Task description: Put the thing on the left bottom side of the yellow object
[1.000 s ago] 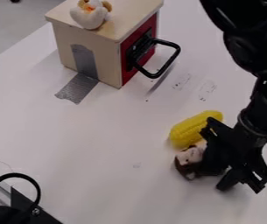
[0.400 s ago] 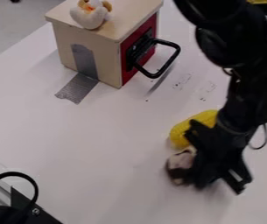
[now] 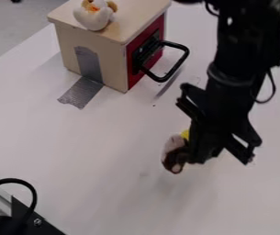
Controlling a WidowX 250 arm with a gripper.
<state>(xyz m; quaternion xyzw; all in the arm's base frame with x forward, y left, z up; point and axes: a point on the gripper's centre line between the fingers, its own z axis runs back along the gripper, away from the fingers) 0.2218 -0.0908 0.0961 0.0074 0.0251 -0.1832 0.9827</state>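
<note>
My gripper [image 3: 198, 152] hangs over the right-centre of the white table, shut on a small doll. The brown-haired head of the doll [image 3: 175, 154] sticks out at the gripper's left side, above the table, while its body is hidden by the gripper. Behind the gripper, only a small bit of the yellow corn [image 3: 185, 134] shows, just above the doll's head; the rest of it is covered from this view.
A wooden box [image 3: 111, 57] with a red side and a black handle [image 3: 182, 62] stands at the upper left, a small plush toy on its top. Grey tape [image 3: 81, 93] runs onto the white table [image 3: 93, 151]. Black equipment [image 3: 10, 220] occupies the lower left corner.
The gripper and doll have moved left and up in the view, from below the corn to in front of it. The corn is now mostly covered; it was largely visible before.
</note>
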